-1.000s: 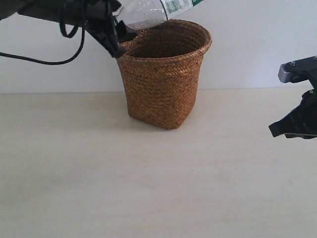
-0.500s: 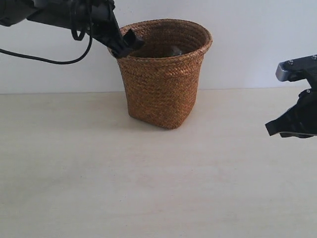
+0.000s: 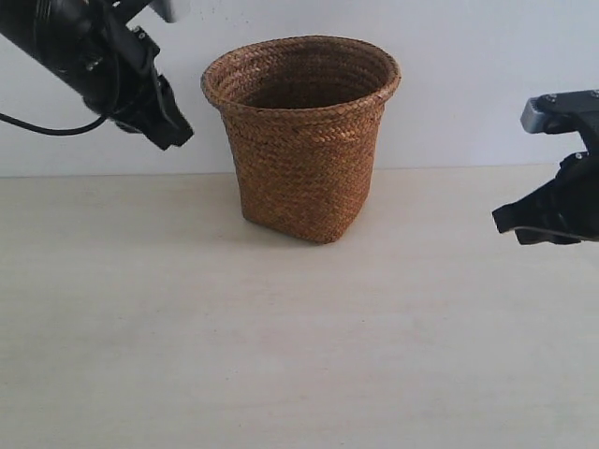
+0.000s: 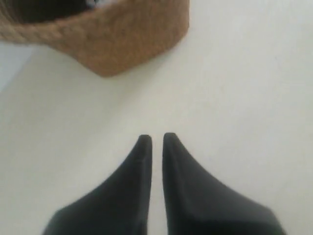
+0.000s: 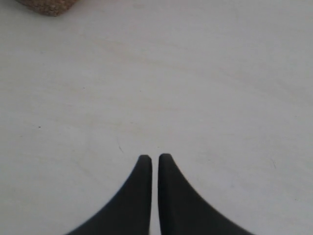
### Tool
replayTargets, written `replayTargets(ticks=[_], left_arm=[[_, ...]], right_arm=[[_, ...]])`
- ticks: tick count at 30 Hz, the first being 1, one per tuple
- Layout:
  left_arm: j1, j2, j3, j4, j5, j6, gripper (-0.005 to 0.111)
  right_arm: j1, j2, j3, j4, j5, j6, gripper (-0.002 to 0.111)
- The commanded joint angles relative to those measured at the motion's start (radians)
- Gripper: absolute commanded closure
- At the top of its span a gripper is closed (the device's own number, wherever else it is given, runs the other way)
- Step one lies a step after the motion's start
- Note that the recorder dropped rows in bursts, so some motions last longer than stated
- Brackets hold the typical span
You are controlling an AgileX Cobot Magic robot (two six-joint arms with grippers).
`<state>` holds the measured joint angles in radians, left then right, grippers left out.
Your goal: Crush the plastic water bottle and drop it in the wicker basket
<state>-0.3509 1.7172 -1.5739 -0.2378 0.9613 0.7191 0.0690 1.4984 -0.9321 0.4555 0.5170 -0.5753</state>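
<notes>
Exterior view: brown woven wicker basket [image 3: 299, 159] w/ a wide braided rim stands upright on the pale wood-grain table [image 3: 281, 365], mid-frame, white wall [image 3: 468, 75] behind it. The black left tool [image 3: 176, 137] hangs in the air at approx. 10 o'clock from the basket, clear of the rim and not touching it, its tip pointing down twd the basket's side. A thin black cable [image 3: 47, 129] trails off the left arm. The black right tool [image 3: 505, 223] hovers above the table at approx. 4 o'clock from the basket, well apart from it, tip facing the basket. The basket's inside is dark from here; the small clear plastic water bottle can't be made out.

Left wrist view: left tool [image 4: 156, 139] has its two dark fingers [image 4: 139, 166] nearly together, only a thin slit btwn them, nothing gripped. Bare table [image 4: 234, 73] lies under them. The basket [image 4: 122, 44] sits beyond the tips, blurred; a small pale glint shows in its dark mouth, too blurred to tell what it is.

Right wrist view: right tool [image 5: 155, 159] is likewise closed to a hairline gap, nothing held, over bare table [image 5: 195, 73]. One corner of the basket's base [image 5: 46, 6] shows far ahead of the tips.
</notes>
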Motion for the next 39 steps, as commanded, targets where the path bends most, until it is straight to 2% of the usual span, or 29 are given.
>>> replayTargets(ticks=[1,3,7,13,20,23,29,39], left_arm=[[0.004,-0.012,-0.004,0.094,0.181,-0.166,0.102],[0.004,-0.015,-0.004,0.132,0.253,-0.230,0.102],[0.004,-0.040,0.011,0.170,0.260,-0.345,0.102],[0.004,-0.121,0.118,0.170,0.260,-0.454,0.102],[0.004,-0.271,0.328,0.170,0.149,-0.472,0.102],[0.004,-0.341,0.400,0.166,0.085,-0.487,0.102],[0.004,-0.488,0.546,0.168,-0.010,-0.495,0.102],[0.004,-0.795,0.815,0.168,-0.256,-0.506,0.102]], right_arm=[[0.000,-0.010,-0.094,0.011,0.099,0.042,0.108],[0.000,-0.010,-0.134,-0.015,0.150,0.072,0.108],[0.000,-0.010,-0.187,-0.119,0.274,0.172,0.108],[0.000,-0.020,-0.186,-0.517,0.432,0.438,0.108],[0.000,-0.127,-0.184,-0.533,0.461,0.462,0.108],[0.000,-0.221,-0.140,-0.533,0.424,0.468,0.108],[0.000,-0.446,0.033,-0.543,0.223,0.491,0.108],[0.000,-0.791,0.282,-0.543,-0.051,0.514,0.108]])
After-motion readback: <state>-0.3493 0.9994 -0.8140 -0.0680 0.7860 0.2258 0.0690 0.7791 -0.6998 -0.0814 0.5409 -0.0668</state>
